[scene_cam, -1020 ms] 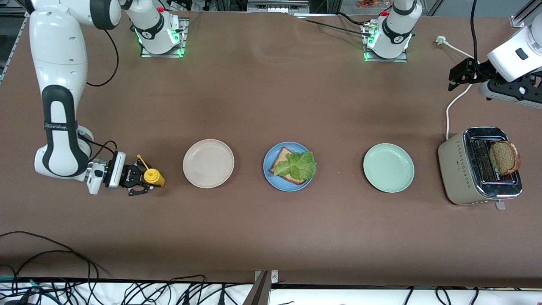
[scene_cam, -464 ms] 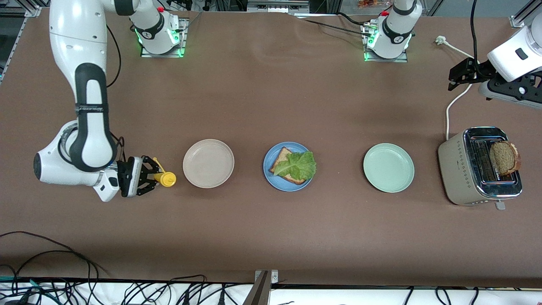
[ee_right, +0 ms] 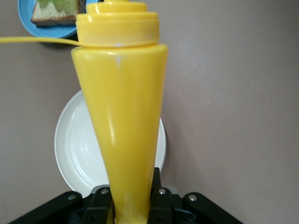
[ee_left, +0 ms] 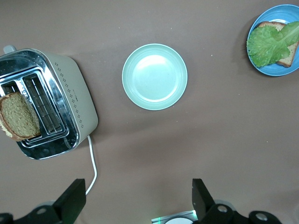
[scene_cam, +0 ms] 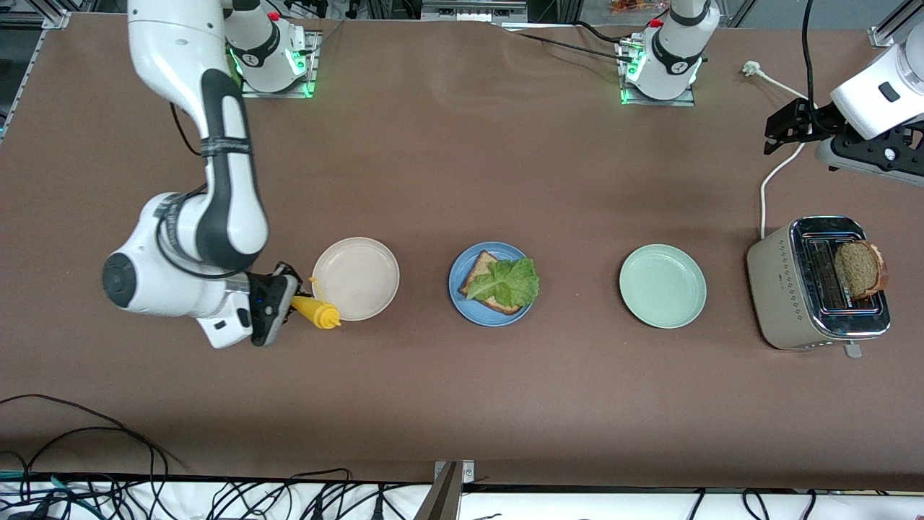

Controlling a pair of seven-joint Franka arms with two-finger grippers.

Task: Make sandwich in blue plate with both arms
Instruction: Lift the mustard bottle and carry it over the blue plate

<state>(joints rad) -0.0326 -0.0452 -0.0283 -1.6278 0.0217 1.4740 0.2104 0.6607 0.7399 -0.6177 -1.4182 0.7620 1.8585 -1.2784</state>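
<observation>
My right gripper [scene_cam: 289, 303] grips the yellow bottle [scene_cam: 315, 312] at its base, nozzle at 3 o'clock, over the table beside the white plate [scene_cam: 361, 269]. Next along, the blue plate [scene_cam: 462, 296] holds 1 bread slice [scene_cam: 482, 269] under lettuce [scene_cam: 507, 282]. My left gripper [scene_cam: 783, 131] hangs spread wide, waiting above the toaster [scene_cam: 783, 289], where the 2nd slice [scene_cam: 859, 269] sits, past the green plate [scene_cam: 662, 286].

We see a matt brown worktop [scene_cam: 462, 166]. Beside the blue plate [scene_cam: 462, 297], the cream plate [scene_cam: 364, 267] looks smooth and glossy. The bottle [ee_right: 121, 121] is shiny yellow plastic; the toaster [scene_cam: 783, 289] has a polished metal top.
</observation>
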